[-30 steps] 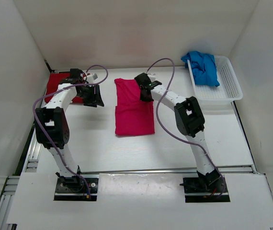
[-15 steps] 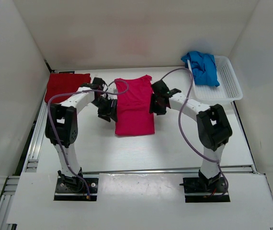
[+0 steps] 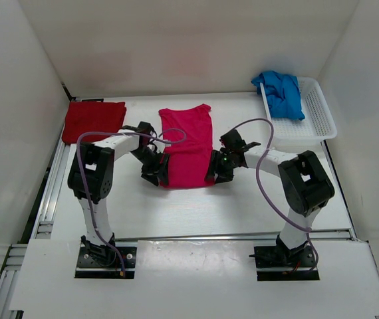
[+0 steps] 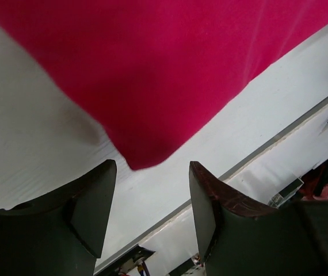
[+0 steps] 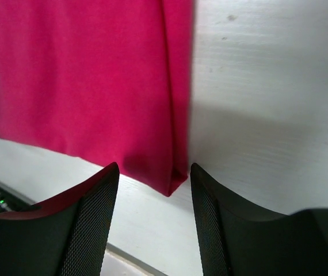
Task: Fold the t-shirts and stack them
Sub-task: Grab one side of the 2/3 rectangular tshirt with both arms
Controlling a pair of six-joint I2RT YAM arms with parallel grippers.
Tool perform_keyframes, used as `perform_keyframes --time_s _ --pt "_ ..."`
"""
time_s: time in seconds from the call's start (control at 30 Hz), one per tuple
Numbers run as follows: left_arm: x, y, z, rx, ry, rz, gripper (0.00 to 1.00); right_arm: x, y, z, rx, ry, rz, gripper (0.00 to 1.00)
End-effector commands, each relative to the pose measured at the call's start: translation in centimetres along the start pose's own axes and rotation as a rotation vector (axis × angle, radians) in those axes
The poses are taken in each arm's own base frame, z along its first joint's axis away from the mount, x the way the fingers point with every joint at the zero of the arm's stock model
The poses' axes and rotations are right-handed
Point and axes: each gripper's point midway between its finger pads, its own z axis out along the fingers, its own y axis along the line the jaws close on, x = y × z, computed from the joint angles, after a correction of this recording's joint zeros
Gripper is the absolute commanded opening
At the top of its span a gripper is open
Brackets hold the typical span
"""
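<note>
A bright pink-magenta t-shirt (image 3: 186,143) lies flat in a long folded strip in the middle of the table. My left gripper (image 3: 159,174) stands open at its near left corner (image 4: 135,155), the corner just ahead of the gap between the fingers. Open too, my right gripper (image 3: 217,170) sits at the near right corner (image 5: 172,184), which lies between its fingers. A dark red t-shirt (image 3: 94,120) lies folded at the far left. A bright blue t-shirt (image 3: 281,93) is bunched in the white basket (image 3: 312,123).
White walls close the table on three sides. A metal rail (image 3: 43,199) runs along the left edge and another strip (image 3: 196,236) crosses the near side in front of the arm bases.
Both grippers have come toward the near end of the pink shirt, from its far part to its near corners. The right gripper has opened.
</note>
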Motion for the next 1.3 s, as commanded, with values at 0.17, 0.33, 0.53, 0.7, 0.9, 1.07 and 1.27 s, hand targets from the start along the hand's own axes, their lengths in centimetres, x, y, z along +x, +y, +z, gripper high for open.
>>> perform_keyframes --time_s 0.17,0.33,0.53,0.7,0.9,1.07,1.27 --pt "0.9 -0.2 1.8 0.053 0.039 -0.005 0.62 3.2 -1.4 0.5 0.002 0.085 0.058 0.55" --pt "-0.2 -0.2 1.5 0.044 0.019 0.007 0.6 4.2 -2.3 0.6 0.032 0.11 0.071 0.54" --pt "-0.9 -0.2 1.0 0.044 -0.01 0.015 0.52 4.6 -2.9 0.4 0.039 0.114 0.083 0.43" --pt "-1.3 0.0 1.3 0.044 -0.008 0.013 0.34 4.9 -3.1 0.8 0.041 0.134 0.089 0.31" --pt "-1.2 0.1 1.4 0.043 -0.005 0.012 0.15 3.9 -3.3 0.8 0.029 0.119 0.121 0.06" --pt "-0.4 -0.2 0.4 0.042 -0.014 0.007 0.17 3.0 -3.2 0.9 0.021 0.101 0.134 0.0" --pt "-0.4 0.6 -0.8 0.041 -0.034 -0.028 0.52 3.3 -3.2 0.3 0.015 0.094 0.111 0.0"
